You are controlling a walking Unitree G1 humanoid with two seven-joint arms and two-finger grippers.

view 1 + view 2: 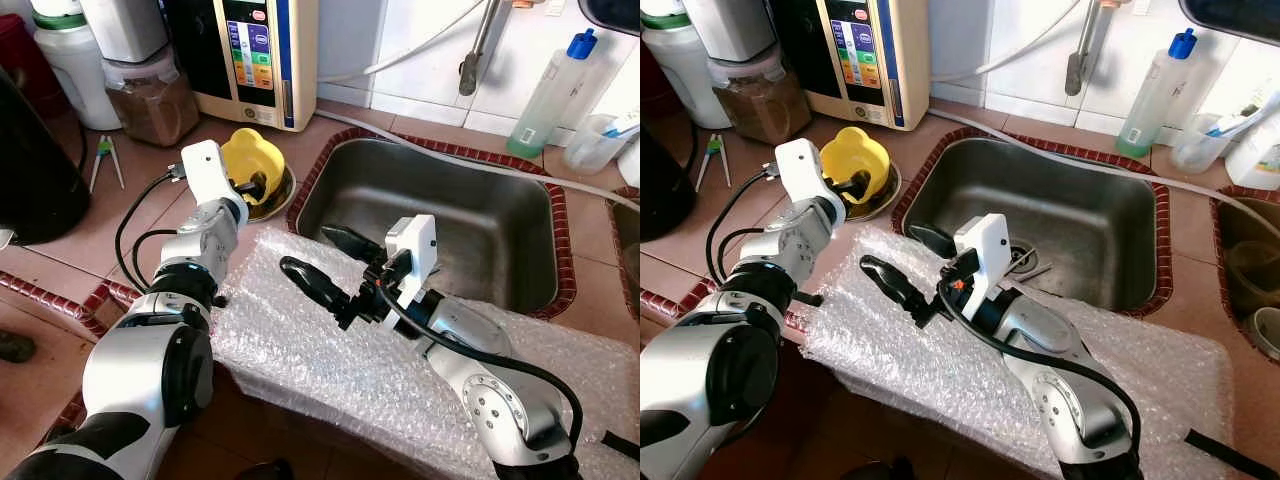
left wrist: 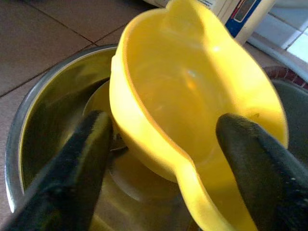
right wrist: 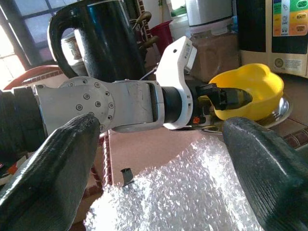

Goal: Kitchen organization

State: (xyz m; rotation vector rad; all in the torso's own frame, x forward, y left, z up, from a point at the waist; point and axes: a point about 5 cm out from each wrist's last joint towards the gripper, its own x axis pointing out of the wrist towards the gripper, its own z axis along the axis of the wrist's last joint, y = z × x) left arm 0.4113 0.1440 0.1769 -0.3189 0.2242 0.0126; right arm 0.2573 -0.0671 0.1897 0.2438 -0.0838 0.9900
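a tiled terracotta counter (image 1: 150, 190) carries everything here, with a steel sink (image 1: 440, 215) sunk into it behind a dark red rim. along the front lies a sheet of bubble wrap (image 1: 330, 350), running right up to the sink's near edge. left of the sink sits a shallow metal dish (image 1: 278, 200) with a yellow cup (image 1: 245, 160) in it. at the back stand a jar of brown powder (image 1: 150, 95), a cream appliance (image 1: 255, 55) and a black kettle (image 1: 35, 165); by the wall, a clear bottle with a blue cap (image 1: 550, 95).
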